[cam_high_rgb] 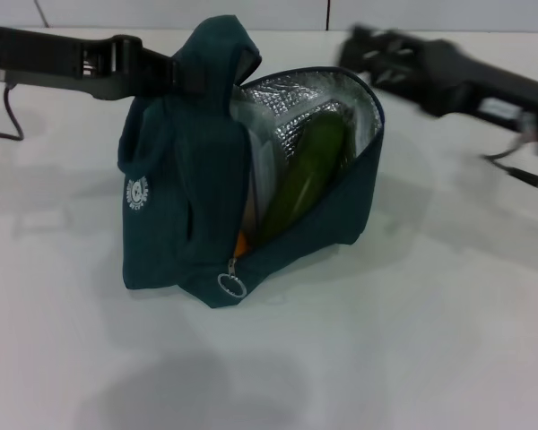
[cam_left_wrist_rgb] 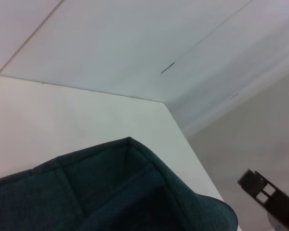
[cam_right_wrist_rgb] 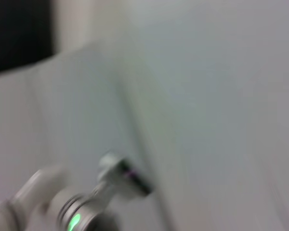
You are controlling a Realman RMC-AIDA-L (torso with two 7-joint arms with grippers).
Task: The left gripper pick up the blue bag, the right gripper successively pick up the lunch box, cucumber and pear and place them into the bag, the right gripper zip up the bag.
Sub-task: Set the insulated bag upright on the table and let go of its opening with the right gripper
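Left gripper clamped on the bag top flap, holding it upright on the table. Nearest, zip ring hanging at the front lower edge: small, loose, best pinched there. Soft fabric, likely to buckle under pull. Cucumber inside, mouth gaping. Farther back, right gripper clear of the bag; fingers impossible to tell.
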